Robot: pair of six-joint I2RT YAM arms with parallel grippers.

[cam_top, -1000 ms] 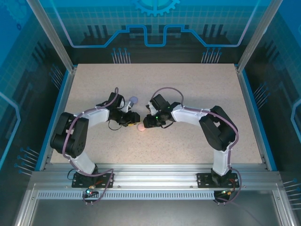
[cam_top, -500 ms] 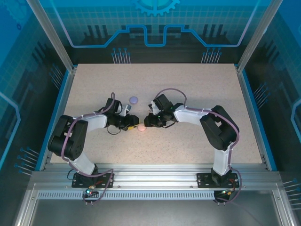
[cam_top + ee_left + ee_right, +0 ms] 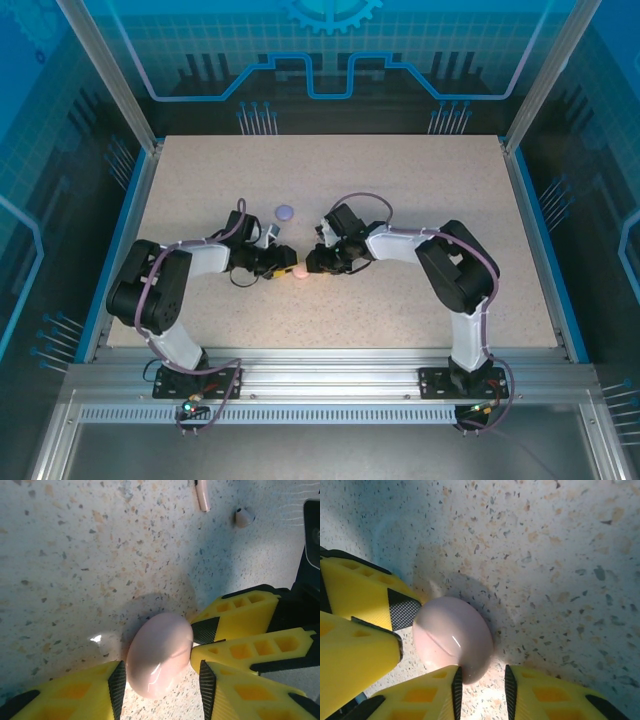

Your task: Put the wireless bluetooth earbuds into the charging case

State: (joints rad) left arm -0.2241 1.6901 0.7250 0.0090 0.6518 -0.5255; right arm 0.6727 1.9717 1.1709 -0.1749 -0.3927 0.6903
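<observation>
A shut pale pink charging case lies on the speckled table between my two grippers. My left gripper has its black pads open around the case, the left pad pressed on it and the right pad close against it. My right gripper meets it from the other side. Its jaws stand a narrow gap apart, the left finger touching the case's rim, with table showing between the pads. Two pale pink earbuds lie loose on the table beyond the case.
A round purple case lies on the table just behind the left gripper. The right gripper's yellow fingers crowd the case's right side. Blue rails edge the table.
Both grippers have come down slightly at the pink case, which has stayed in place. The left arm's wrist has dropped clear of the purple case. The right jaws have narrowed a little.
</observation>
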